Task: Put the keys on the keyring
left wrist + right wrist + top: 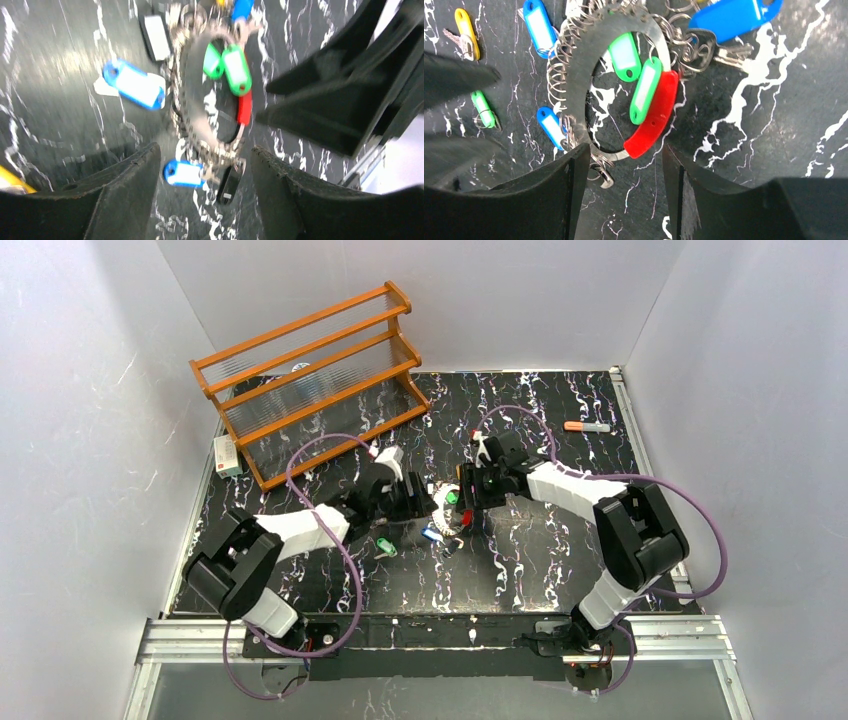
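The keyring (579,65) is a grey ring with a red arc (656,115), fringed with small wire loops, lying on the black marbled table. Two green tags (645,90) lie inside it and blue tags (540,25) lie round it. A loose yellow key (465,32) and a loose green key (484,109) lie to its left. My right gripper (625,150) is open, with its fingertips either side of the ring's near end. My left gripper (204,152) is open at the left side of the keyring (187,75), near a blue tag (184,173). Both grippers meet at the keyring (447,508) mid-table.
A wooden rack (310,380) stands at the back left, with a small white box (227,455) beside it. An orange-capped marker (587,426) lies at the back right. A green key (386,547) lies near the left arm.
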You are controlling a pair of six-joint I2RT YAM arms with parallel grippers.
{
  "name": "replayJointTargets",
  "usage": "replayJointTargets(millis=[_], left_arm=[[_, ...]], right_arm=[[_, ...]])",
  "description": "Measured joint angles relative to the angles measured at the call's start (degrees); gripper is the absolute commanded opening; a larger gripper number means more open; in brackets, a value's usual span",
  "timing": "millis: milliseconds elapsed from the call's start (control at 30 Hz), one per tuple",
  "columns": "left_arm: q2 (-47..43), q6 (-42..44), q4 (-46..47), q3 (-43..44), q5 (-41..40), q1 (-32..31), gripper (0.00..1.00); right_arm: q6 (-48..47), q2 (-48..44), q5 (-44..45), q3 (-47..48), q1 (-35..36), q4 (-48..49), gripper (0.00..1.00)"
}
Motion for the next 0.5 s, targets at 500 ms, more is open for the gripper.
replayJointTargets(millis=[500], left_arm=[[15.08, 1.07, -6.19, 15.19, 3.69, 5.86, 0.55]], right_arm=[[3.54, -1.38, -6.73, -6.99, -4.42, 3.78, 0.61]])
